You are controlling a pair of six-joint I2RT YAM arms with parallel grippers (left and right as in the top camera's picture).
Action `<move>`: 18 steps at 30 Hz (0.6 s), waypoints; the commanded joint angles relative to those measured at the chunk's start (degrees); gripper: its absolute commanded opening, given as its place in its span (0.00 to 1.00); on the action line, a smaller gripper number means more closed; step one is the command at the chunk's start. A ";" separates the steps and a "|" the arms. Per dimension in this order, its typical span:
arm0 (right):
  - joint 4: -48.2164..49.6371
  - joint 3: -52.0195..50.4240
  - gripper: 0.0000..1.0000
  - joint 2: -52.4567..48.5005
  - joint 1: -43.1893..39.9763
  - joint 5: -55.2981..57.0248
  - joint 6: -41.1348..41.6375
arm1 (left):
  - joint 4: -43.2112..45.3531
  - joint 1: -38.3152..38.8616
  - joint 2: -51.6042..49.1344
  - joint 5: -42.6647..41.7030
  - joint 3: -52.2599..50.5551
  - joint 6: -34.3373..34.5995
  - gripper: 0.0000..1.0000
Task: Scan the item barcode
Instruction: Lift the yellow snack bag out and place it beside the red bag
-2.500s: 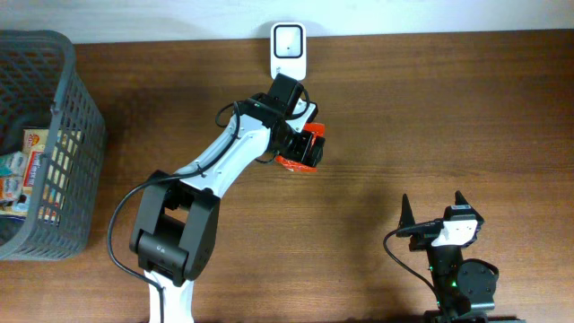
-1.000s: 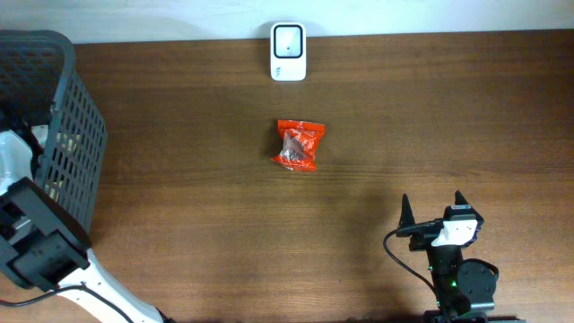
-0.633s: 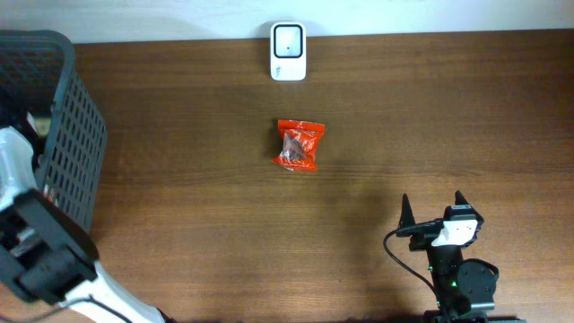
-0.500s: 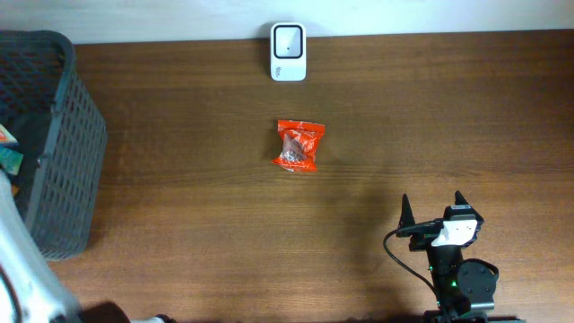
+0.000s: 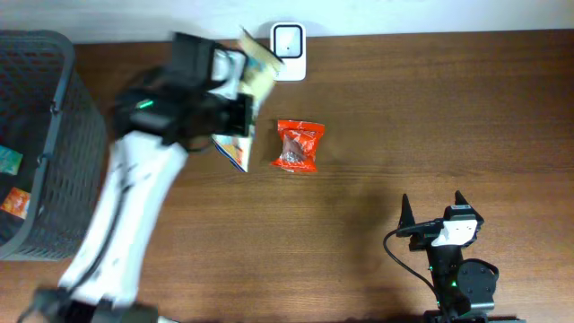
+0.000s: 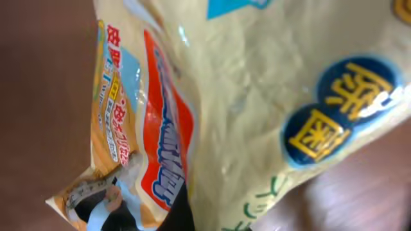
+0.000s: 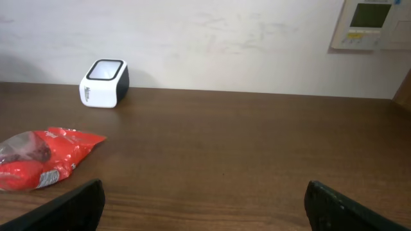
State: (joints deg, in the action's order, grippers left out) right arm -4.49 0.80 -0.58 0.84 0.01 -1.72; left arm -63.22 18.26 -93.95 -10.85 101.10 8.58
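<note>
A beige snack bag (image 5: 257, 65) with blue and orange print hangs in the air just left of the white scanner (image 5: 288, 52) at the table's back edge. My left gripper (image 5: 235, 112) is shut on this bag. The left wrist view is filled by the bag (image 6: 244, 96), with a dark finger (image 6: 182, 217) at its lower edge; no barcode shows there. A red packet (image 5: 299, 145) lies on the table to the right of the bag. My right gripper (image 5: 433, 208) stands open over bare wood at the front right, with the scanner (image 7: 104, 83) and red packet (image 7: 42, 157) far ahead of it.
A dark mesh basket (image 5: 54, 135) stands at the left edge with a few packets (image 5: 7, 160) inside. A wall panel (image 7: 371, 22) hangs behind the table. Brown table surface (image 5: 430, 117) stretches to the right of the scanner.
My left arm has come out of the basket with the snack bag and swung right to beside the scanner. Its jaws went from open to shut. The right arm has not moved.
</note>
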 commanded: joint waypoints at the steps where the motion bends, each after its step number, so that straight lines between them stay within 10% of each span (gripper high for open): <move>1: -0.13 -0.48 0.99 0.37 0.28 0.26 0.02 | -0.92 5.86 -12.00 5.99 0.04 9.53 0.00; 7: -0.13 -0.48 0.99 0.37 0.28 0.28 0.02 | 5.29 8.85 -33.53 2.49 0.04 21.42 0.01; 12: -0.13 -0.48 0.99 0.37 0.28 0.28 0.02 | 10.16 11.37 -34.01 -8.52 3.91 17.64 0.54; 18: -0.13 -0.48 0.99 0.37 0.28 0.28 0.02 | -16.13 5.29 -30.49 -7.06 34.84 12.33 0.78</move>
State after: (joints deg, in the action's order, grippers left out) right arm -4.49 0.80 -0.60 0.84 0.01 -1.74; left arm -73.38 27.77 -128.27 -18.28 124.73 25.12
